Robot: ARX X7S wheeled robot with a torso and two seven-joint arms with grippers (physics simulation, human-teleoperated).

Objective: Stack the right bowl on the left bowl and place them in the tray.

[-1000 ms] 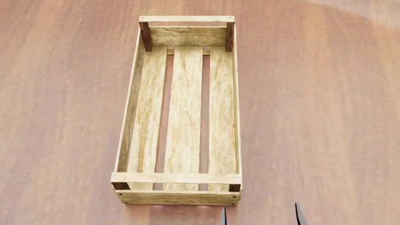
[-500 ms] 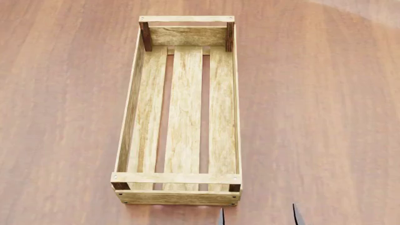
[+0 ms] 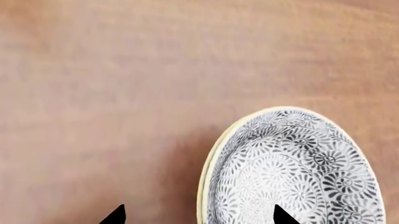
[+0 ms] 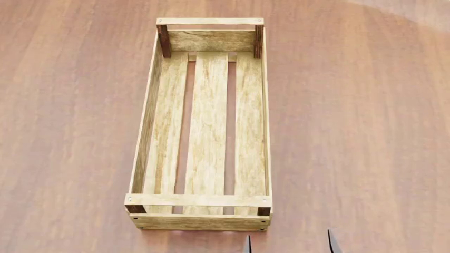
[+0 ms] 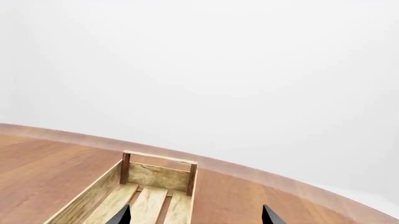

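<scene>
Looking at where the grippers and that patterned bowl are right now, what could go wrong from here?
1. The left gripper hangs open off-centre over the patterned bowl, one fingertip above its inside and one outside the rim; closing carelessly might tip it.
2. The head view shows only the tray and the right gripper tips, no bowl, so any grasp relies on wrist cameras.

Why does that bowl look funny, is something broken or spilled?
Nothing is broken or spilled. The bowl looks doubled: a second rim peeks out at its edge, so two bowls seem stacked. It sits flat on the table. The tray is straight, whole and has nothing in it.
</scene>
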